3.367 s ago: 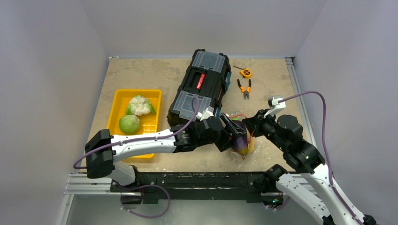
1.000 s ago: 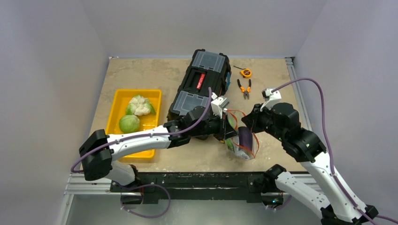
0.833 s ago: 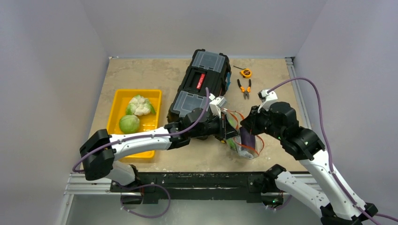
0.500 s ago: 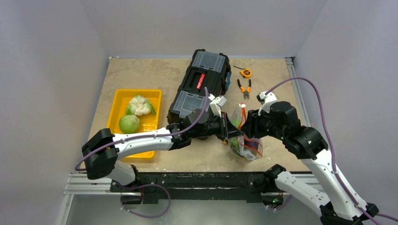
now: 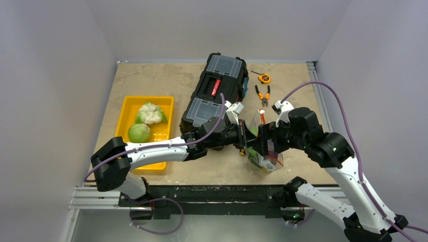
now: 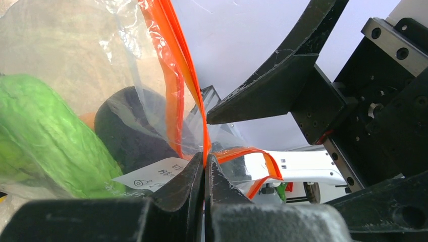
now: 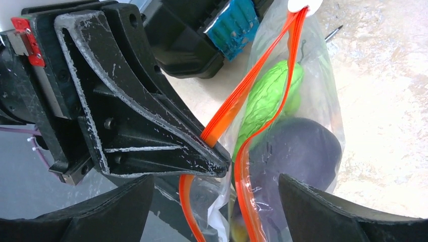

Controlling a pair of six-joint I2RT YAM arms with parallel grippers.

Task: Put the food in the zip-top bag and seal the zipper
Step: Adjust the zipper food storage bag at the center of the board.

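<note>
Left tool: clenched on the zipper; the orange strip is pinched between the two closed fingertips.
Right tool: released; its fingers are spread wide, one to either side of the bag's mouth, and nothing is gripped by them.
Zipper: left unsealed; the two orange strips are seen parted near the pinch and run together toward the far end.
Zip-top bag: hung from the left tool's pinch, between the two tools and near the front edge of the desk; whether its bottom rests on the desk cannot be told.
Bag contents: a purple eggplant and a green piece are seen inside, pressed side by side; a white label is seen on the bag's wall.
Toolbox: black, laid diagonally on the desk, just behind the left tool.
Yellow tray: placed at the left of the desk, well apart from the bag.
Tray contents: a cauliflower is seen at the far side and a cabbage just beside it at the near side.
Pliers: orange-handled, laid on the desk to the right of the toolbox, behind the right tool.
</note>
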